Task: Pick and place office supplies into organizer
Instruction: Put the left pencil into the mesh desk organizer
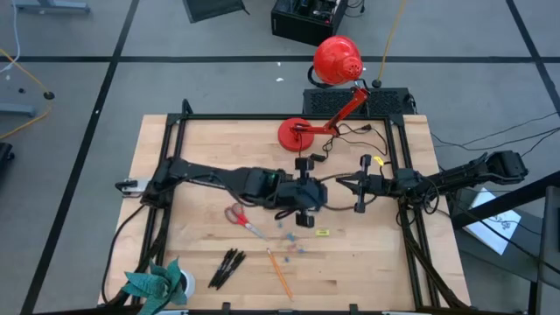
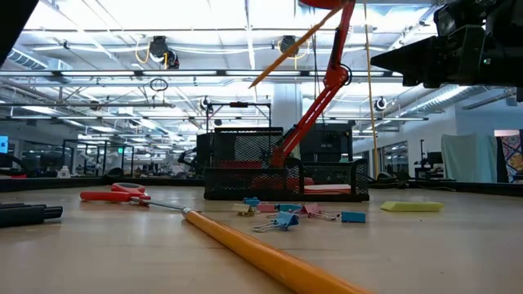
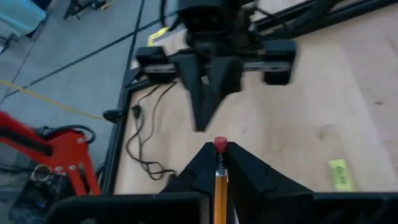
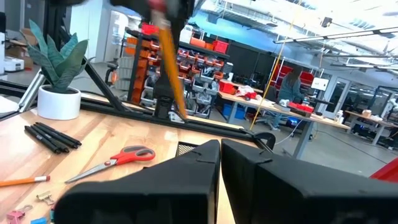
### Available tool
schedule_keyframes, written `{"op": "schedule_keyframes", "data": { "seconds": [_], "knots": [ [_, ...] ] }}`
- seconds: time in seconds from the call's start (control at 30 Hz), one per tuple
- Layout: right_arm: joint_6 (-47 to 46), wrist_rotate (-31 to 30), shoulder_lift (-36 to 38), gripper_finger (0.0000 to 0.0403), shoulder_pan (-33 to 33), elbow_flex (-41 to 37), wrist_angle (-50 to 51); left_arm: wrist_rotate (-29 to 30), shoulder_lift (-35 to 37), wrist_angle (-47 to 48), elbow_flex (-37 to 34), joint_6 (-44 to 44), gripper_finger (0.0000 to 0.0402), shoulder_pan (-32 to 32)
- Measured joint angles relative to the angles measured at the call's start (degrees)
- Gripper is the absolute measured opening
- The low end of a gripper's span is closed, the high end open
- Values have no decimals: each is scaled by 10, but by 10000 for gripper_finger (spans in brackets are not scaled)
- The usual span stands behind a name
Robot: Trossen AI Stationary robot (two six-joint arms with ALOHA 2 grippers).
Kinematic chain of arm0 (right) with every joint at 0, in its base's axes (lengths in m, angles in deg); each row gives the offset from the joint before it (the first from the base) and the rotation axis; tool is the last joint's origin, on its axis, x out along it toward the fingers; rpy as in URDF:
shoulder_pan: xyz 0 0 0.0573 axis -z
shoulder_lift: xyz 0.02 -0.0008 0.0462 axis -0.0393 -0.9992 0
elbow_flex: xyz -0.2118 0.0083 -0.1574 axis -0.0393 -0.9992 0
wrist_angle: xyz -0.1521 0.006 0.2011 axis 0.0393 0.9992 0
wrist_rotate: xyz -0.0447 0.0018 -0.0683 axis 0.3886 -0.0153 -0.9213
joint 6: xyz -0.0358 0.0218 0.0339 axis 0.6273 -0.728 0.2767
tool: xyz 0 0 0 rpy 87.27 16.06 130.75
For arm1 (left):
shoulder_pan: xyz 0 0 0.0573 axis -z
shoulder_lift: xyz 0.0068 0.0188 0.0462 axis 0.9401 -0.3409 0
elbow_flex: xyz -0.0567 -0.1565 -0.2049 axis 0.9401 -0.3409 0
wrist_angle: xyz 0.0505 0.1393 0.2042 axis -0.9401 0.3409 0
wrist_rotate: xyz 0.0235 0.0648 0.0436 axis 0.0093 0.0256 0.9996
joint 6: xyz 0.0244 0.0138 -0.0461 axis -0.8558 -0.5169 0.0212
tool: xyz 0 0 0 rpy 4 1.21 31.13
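Closest to the low camera lies a long orange pencil [image 2: 270, 257] on the wooden table [image 1: 367, 262]; beyond it sit small blue and pink clips [image 2: 286, 214], red-handled scissors [image 2: 118, 194] and the black mesh organizer [image 2: 282, 167]. My left gripper [image 3: 220, 163] pinches a second orange pencil [image 3: 220, 186], held in the air over mid-table. I see the right gripper [image 4: 220, 152] pressed together, facing it closely. I judge a collision likely if either arm advances, knocking this pencil loose.
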Motion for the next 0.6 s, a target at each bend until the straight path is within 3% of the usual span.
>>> {"op": "schedule_keyframes", "data": {
  "seconds": [0.13, 0.4, 0.6],
  "knots": [
    [-3, 0, 0, 9, 0, 0, 0, -33, 0, -9, -3, 11, 31, -35],
    [-3, 0, 0, 9, 0, 0, 10, -178, -1, -40, -32, 20, 27, -96],
    [2, 0, 0, 9, 0, 0, 33, -183, 0, -39, -32, 9, 26, -104]
  ]
}}
